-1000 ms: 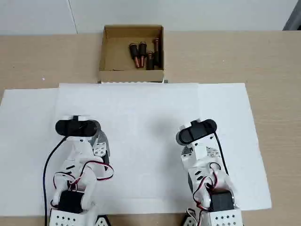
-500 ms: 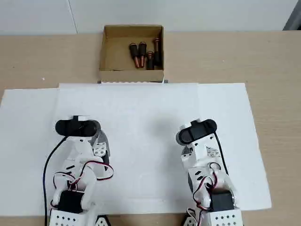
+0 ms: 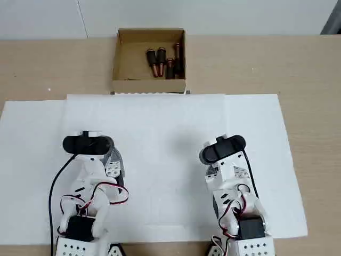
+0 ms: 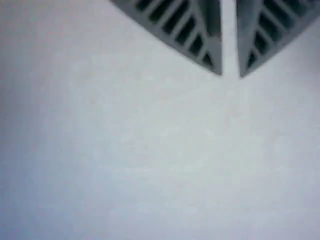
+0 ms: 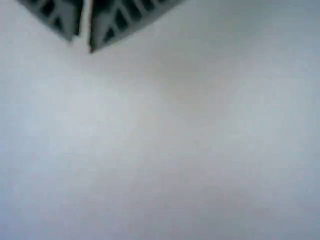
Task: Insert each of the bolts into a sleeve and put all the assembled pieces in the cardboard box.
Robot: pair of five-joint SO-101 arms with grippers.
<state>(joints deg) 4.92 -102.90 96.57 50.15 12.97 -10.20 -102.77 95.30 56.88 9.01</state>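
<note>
The cardboard box [image 3: 123, 57] stands at the far middle of the table, past the white paper sheet [image 3: 170, 128]. Inside it, towards its right side, lie several dark sleeves with copper-coloured bolts [image 3: 159, 62] in them. Both arms are folded back at the near edge, far from the box. My left gripper [image 4: 230, 74] hangs just above the paper, shut with nothing in it; its grey finger [image 3: 115, 159] shows in the high view. My right gripper [image 5: 84, 47] is likewise shut and empty over bare paper, under its arm [image 3: 224, 149].
The white sheet covers most of the wooden table [image 3: 48, 64] between the arms and the box. A dark object [image 3: 333, 21] sits at the far right corner.
</note>
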